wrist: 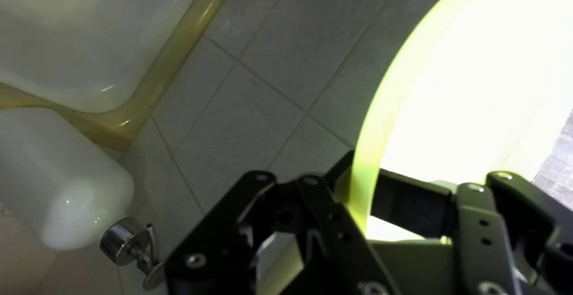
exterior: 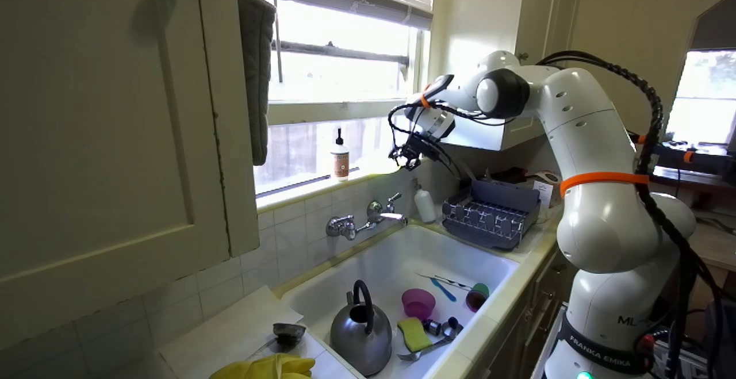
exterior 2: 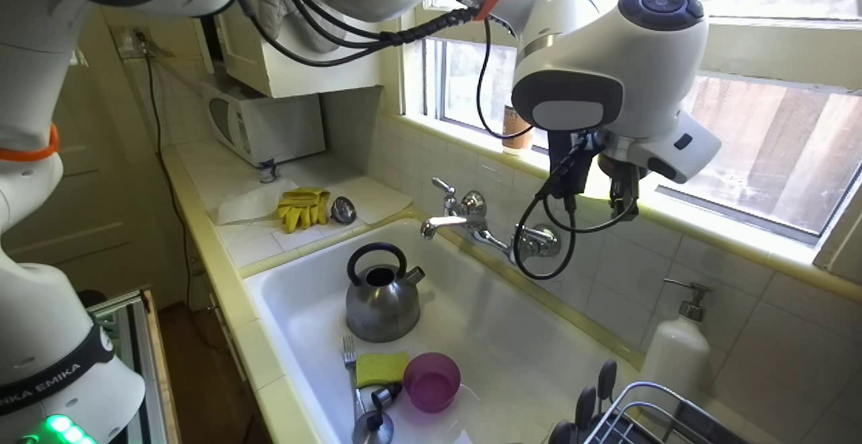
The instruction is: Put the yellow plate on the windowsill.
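The yellow plate (wrist: 369,151) shows in the wrist view as a curved, glowing yellow rim around an overexposed white surface. My gripper (wrist: 365,172) has its fingertips closed in on this rim, one on each side. In an exterior view a small yellow patch of the plate (exterior 2: 596,188) shows below the wrist, at the windowsill (exterior 2: 741,236); most of it is hidden or washed out. In both exterior views my gripper (exterior: 407,159) is at the sill's edge, above the sink wall. The windowsill also shows here (exterior: 287,196). Whether the plate rests on it I cannot tell.
A pump bottle (exterior: 340,163) stands on the windowsill. The faucet (exterior: 368,219) sticks out below the sill. A white soap dispenser (exterior 2: 679,350) and a dish rack (exterior: 489,218) are at the sink's end. The sink holds a kettle (exterior 2: 382,309), a purple bowl (exterior 2: 431,382) and a sponge (exterior 2: 381,368).
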